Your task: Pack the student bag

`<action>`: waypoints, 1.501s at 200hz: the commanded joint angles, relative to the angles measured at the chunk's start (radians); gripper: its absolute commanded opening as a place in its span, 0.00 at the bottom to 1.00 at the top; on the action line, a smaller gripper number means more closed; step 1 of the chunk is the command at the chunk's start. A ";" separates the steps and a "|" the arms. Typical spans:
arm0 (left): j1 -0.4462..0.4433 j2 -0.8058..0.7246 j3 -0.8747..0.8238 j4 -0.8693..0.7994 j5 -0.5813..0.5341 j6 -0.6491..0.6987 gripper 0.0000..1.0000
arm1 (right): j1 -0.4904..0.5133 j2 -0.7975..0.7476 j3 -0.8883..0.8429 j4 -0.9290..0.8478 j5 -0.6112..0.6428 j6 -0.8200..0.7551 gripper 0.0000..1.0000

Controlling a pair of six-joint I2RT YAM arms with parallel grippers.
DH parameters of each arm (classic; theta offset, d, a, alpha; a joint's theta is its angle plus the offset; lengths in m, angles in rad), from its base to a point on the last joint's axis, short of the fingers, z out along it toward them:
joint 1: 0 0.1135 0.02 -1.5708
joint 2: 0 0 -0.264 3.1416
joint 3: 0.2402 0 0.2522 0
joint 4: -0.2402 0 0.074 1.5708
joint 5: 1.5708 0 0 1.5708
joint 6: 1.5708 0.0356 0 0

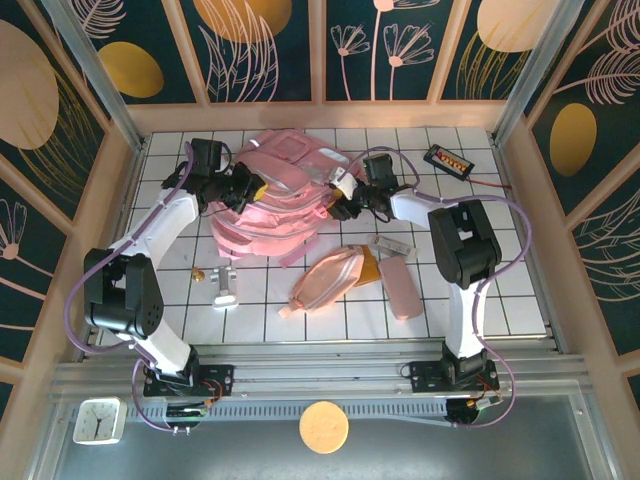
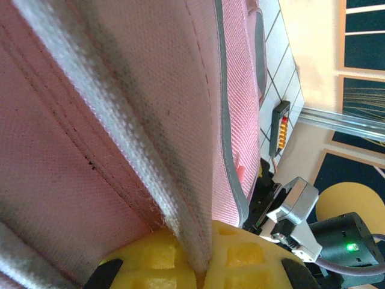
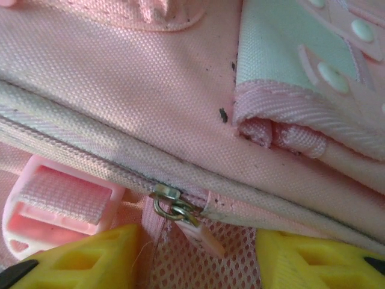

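The soft, floppy student bag point(image 1: 275, 195) probably wants seam grips: left fingers point(image 2: 156, 259) clench its pale seam edge point(image 2: 123, 141), right fingers point(image 3: 90, 259) stand apart around the zipper pull point(image 3: 180, 214).

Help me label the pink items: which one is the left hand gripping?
The student bag, the largest; the left hand pinches its fabric edge. The oval pouch and flat case lie apart from it.

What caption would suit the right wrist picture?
The right gripper, fingers apart, straddles the zipper pull on the pink student bag.
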 commanded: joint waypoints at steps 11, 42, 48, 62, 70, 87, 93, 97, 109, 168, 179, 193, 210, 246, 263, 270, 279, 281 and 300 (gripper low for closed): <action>-0.004 -0.084 0.000 0.106 0.106 0.002 0.00 | 0.014 0.026 0.028 0.092 0.030 0.025 0.31; -0.005 -0.092 -0.013 0.106 0.102 0.002 0.00 | 0.016 0.017 0.024 0.098 0.028 0.035 0.14; -0.005 -0.094 -0.015 0.106 0.101 0.003 0.00 | 0.017 0.013 0.019 0.096 0.029 0.034 0.11; -0.005 -0.098 -0.021 0.111 0.098 0.000 0.00 | 0.016 -0.006 0.007 0.082 0.039 0.027 0.05; -0.004 -0.099 -0.024 0.111 0.095 0.000 0.00 | 0.015 -0.019 -0.006 0.078 0.044 0.024 0.03; -0.004 -0.102 -0.032 0.117 0.087 -0.002 0.00 | 0.012 -0.046 -0.030 0.060 0.044 0.015 0.00; -0.004 -0.104 -0.035 0.116 0.083 -0.002 0.00 | 0.010 -0.057 -0.035 0.050 0.043 0.016 0.00; -0.004 -0.106 -0.038 0.116 0.077 -0.003 0.00 | 0.011 -0.064 -0.037 0.037 0.039 0.014 0.00; -0.005 -0.110 -0.047 0.126 0.070 -0.008 0.00 | 0.010 -0.081 -0.035 -0.008 0.022 0.007 0.00; -0.005 -0.103 -0.078 0.160 0.053 -0.010 0.00 | -0.005 -0.131 0.031 -0.304 -0.148 0.009 0.00; -0.004 -0.102 -0.079 0.160 0.051 -0.007 0.00 | -0.009 -0.130 0.046 -0.347 -0.173 0.018 0.00; -0.005 -0.099 -0.080 0.160 0.049 -0.002 0.00 | -0.018 -0.122 0.071 -0.407 -0.206 0.033 0.00; -0.003 -0.096 -0.077 0.147 0.044 0.014 0.00 | -0.039 -0.116 0.092 -0.444 -0.235 0.079 0.00; -0.005 -0.096 -0.071 0.110 0.031 0.050 0.00 | -0.111 -0.081 0.135 -0.484 -0.300 0.186 0.00; -0.005 -0.095 -0.072 0.109 0.034 0.051 0.00 | -0.128 -0.065 0.160 -0.480 -0.336 0.225 0.00; -0.005 -0.094 -0.072 0.111 0.037 0.051 0.00 | -0.131 -0.060 0.169 -0.474 -0.349 0.237 0.00; -0.004 -0.091 -0.072 0.113 0.041 0.051 0.00 | -0.129 -0.050 0.180 -0.470 -0.365 0.252 0.00; -0.005 -0.090 -0.071 0.113 0.044 0.051 0.00 | -0.129 -0.049 0.183 -0.469 -0.368 0.256 0.00; -0.005 -0.082 -0.064 0.116 0.052 0.052 0.00 | -0.125 -0.034 0.201 -0.472 -0.394 0.274 0.00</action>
